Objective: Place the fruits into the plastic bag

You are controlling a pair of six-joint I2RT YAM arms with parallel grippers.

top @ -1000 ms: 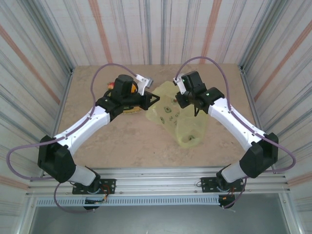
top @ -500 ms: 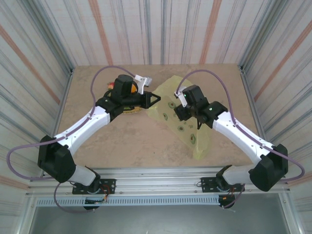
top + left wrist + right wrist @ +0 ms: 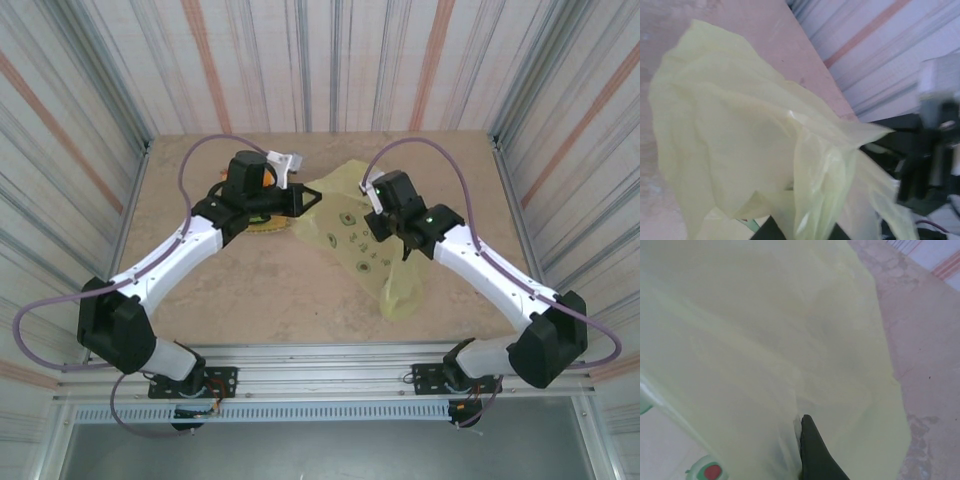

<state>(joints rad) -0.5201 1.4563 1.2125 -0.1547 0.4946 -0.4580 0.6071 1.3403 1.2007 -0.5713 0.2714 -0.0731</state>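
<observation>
Left fingers point(image 3: 312, 200) and right fingers point(image 3: 812, 450) each pinch the plastic bag point(image 3: 345, 225), held up over the table point(image 3: 250, 290) between them, while the fruits point(image 3: 268, 179) sit on the mat point(image 3: 262, 229) (mostly hidden under the left arm).

Bright, even light; wrist views soft, the plastic bag point(image 3: 730, 130) blurred.

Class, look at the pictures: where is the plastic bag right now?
In the top view, the plastic bag spreads just right of the table's centre, gripped at its left edge by the left hand and further right by the right hand.
</observation>
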